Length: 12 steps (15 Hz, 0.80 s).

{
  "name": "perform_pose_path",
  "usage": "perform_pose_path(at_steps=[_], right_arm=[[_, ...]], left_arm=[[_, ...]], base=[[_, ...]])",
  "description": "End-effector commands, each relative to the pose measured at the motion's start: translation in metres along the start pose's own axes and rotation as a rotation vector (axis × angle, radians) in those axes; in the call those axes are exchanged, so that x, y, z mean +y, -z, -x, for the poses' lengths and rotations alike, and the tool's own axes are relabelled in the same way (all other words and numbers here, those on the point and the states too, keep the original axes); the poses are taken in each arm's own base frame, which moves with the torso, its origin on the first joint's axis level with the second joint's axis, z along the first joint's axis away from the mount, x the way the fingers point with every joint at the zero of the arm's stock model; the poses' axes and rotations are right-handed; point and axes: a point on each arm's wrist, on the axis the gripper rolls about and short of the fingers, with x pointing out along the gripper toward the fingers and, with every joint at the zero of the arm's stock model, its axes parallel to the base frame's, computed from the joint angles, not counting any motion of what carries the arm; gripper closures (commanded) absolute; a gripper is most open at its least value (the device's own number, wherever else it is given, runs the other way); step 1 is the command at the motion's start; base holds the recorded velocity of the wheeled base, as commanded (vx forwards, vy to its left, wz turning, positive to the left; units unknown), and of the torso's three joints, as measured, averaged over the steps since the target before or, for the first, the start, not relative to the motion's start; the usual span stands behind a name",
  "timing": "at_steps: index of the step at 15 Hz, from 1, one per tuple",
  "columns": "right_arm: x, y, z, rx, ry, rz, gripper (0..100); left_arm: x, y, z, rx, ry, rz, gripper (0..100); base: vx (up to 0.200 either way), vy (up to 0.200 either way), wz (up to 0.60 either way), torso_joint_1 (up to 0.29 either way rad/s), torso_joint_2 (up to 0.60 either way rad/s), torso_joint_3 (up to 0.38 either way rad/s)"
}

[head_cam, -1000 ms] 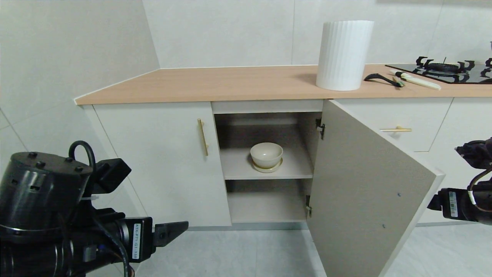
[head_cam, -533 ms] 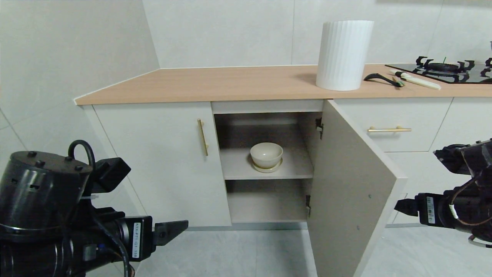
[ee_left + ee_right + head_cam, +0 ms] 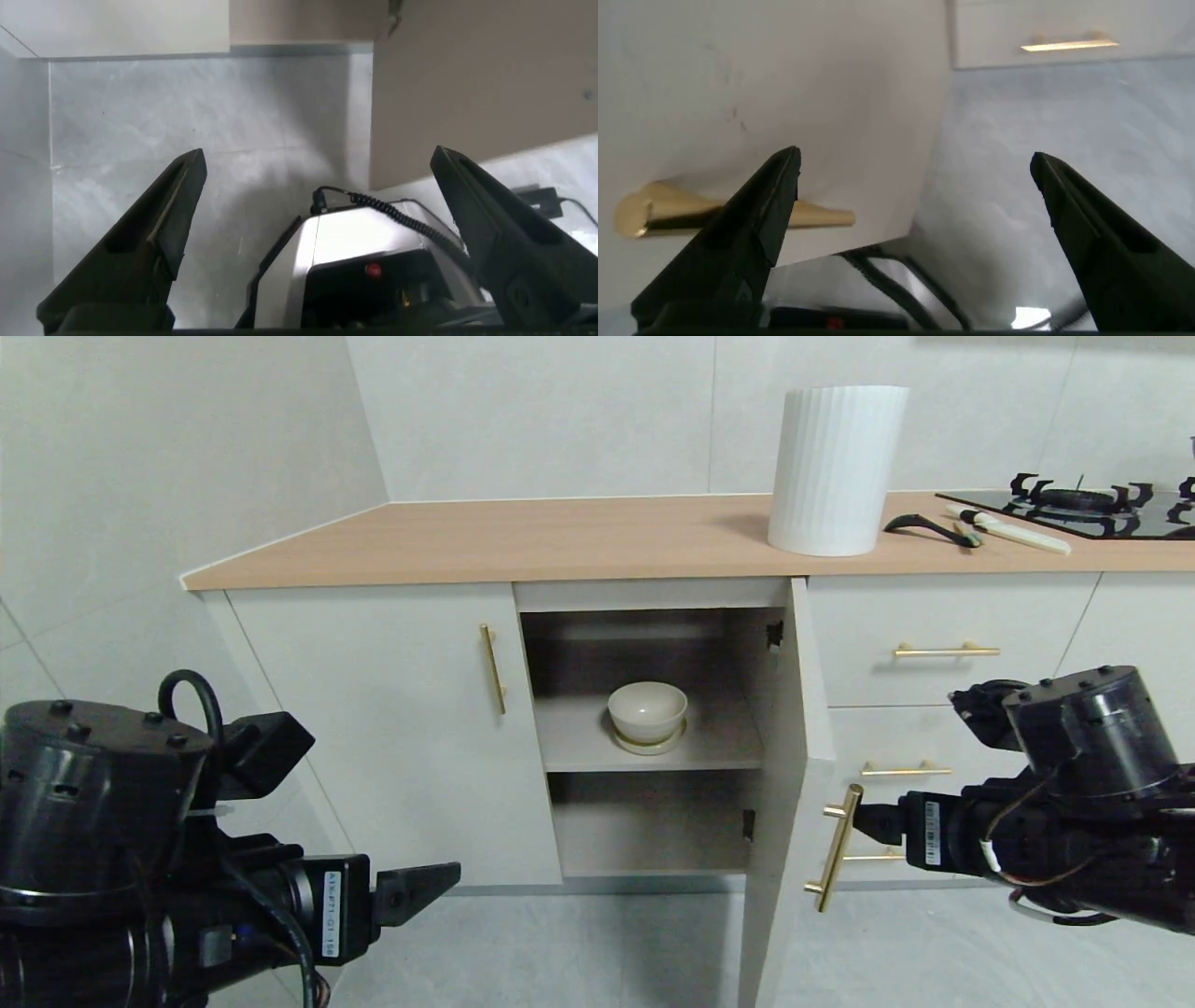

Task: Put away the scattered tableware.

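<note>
With the bowl [image 3: 647,709] shelved, the part-open cupboard door [image 3: 810,728] apparently needs pushing shut by the released right end effector [image 3: 912,161].

Left arm [image 3: 103,859] at 8 o'clock, left gripper [image 3: 318,157] pointing to 3 o'clock, fingers [image 3: 149,233] wide apart. Right arm [image 3: 1074,821] at 4 o'clock, right gripper [image 3: 913,159] pointing to 9 o'clock, its fingers [image 3: 738,238] also apart.

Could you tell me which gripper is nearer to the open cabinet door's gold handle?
Right. The right gripper is close beside the open door's handle; the left gripper is low, well off toward the robot's left.
</note>
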Motion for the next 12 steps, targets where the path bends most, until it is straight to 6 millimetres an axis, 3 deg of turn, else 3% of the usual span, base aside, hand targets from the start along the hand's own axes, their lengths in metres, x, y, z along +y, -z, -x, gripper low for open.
perform_pose_path(at_steps=[1, 6, 12], right_arm=[[0.015, 0.008, -0.034, 0.061, -0.027, 0.053, 0], [0.036, -0.006, -0.075, 0.032, -0.08, 0.089, 0], [0.04, -0.004, -0.097, 0.016, -0.112, 0.065, 0]], left_arm=[[0.001, 0.002, -0.002, 0.011, -0.005, -0.009, 0], [0.001, 0.003, -0.001, 0.008, -0.01, -0.026, 0], [0.0, 0.003, -0.002, 0.005, -0.023, -0.033, 0]], base=[[0.0, 0.0, 0.0, 0.0, 0.0, 0.0], [0.0, 0.0, 0.0, 0.0, 0.0, 0.0], [0.0, 0.0, 0.0, 0.0, 0.0, 0.0]])
